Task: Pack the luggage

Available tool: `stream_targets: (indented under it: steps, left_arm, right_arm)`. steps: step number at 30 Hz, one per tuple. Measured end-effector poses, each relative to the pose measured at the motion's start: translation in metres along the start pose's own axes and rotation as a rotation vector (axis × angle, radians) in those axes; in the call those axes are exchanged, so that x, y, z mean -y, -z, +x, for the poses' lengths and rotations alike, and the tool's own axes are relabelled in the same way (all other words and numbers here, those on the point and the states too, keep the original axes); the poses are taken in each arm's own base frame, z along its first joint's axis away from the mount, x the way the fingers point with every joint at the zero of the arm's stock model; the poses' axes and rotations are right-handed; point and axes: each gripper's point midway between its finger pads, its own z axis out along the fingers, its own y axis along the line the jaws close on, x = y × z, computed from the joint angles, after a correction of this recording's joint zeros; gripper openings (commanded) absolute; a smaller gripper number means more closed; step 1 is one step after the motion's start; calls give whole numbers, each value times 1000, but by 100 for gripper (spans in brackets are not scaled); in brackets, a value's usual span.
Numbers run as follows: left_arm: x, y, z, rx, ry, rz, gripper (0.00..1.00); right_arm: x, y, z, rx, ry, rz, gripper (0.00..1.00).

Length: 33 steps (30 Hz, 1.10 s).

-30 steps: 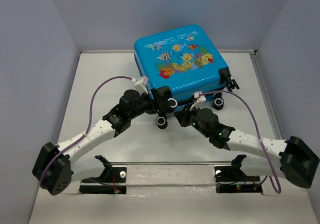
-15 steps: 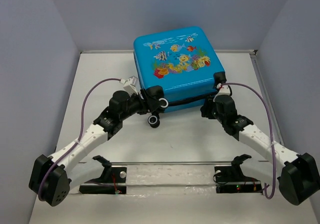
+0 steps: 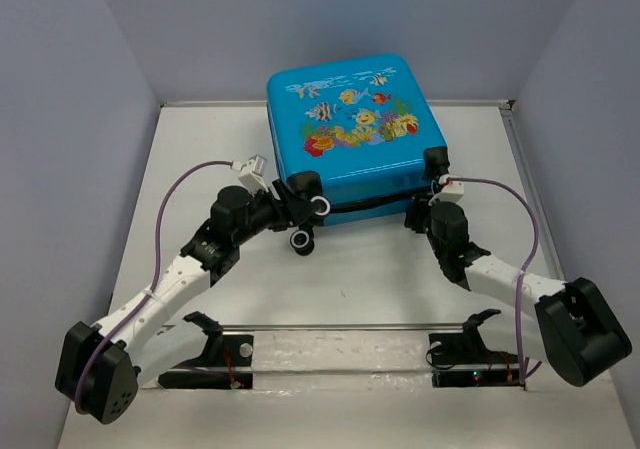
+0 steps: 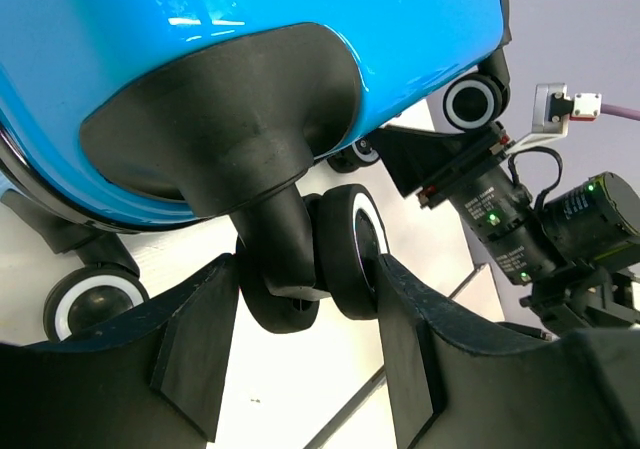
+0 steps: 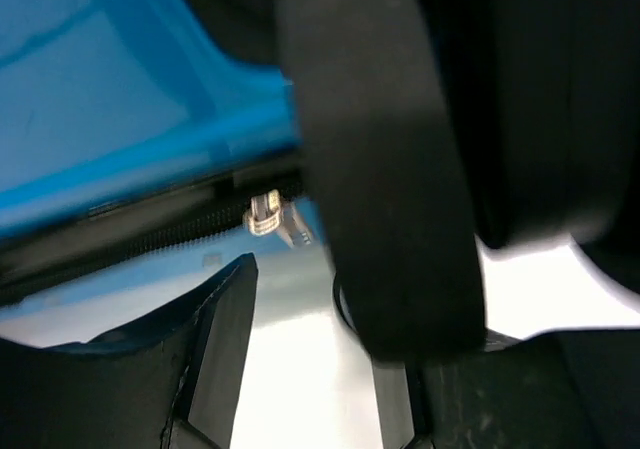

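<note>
The luggage (image 3: 350, 129) is a bright-blue suitcase with a fish print, lying closed and flat at the back middle of the table. My left gripper (image 3: 300, 207) is at its front-left corner. In the left wrist view the jaws (image 4: 305, 269) sit on both sides of a black twin caster wheel (image 4: 350, 249), and both fingers touch it. My right gripper (image 3: 425, 201) is at the front-right corner. In the right wrist view it (image 5: 320, 309) is open, with a blurred black wheel (image 5: 380, 169) against its right finger and a gap to the left finger (image 5: 215, 349). A metal zip pull (image 5: 265, 214) hangs on the zipper band.
Grey walls close in the table on the left, back and right. Two black arm mounts (image 3: 215, 354) (image 3: 470, 354) sit on a rail at the near edge. Purple cables (image 3: 190, 184) (image 3: 525, 229) loop off both wrists. Another wheel (image 3: 300, 240) sticks out below the suitcase's front edge.
The suitcase has shifted slightly left and turned squarer to the table. My right gripper moved from under its front edge to the front-right corner. My left arm followed the front-left wheel.
</note>
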Motion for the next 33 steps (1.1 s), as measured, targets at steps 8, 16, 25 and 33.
stream_targets:
  steps: [8, 16, 25, 33]
  left_arm:
    - [0, 2, -2, 14, 2, 4, 6]
    - [-2, 2, -1, 18, 1, 3, 6]
    - [1, -6, 0, 1, 14, 42, 6]
    - [22, -18, 4, -117, 80, 93, 6]
  right_arm:
    - [-6, -20, -18, 133, 74, -45, 34]
    - [-21, -32, -24, 191, 129, -130, 7]
    - [-80, -13, -5, 152, 64, -306, 7]
    - [-246, 52, 57, 75, 69, -637, 7]
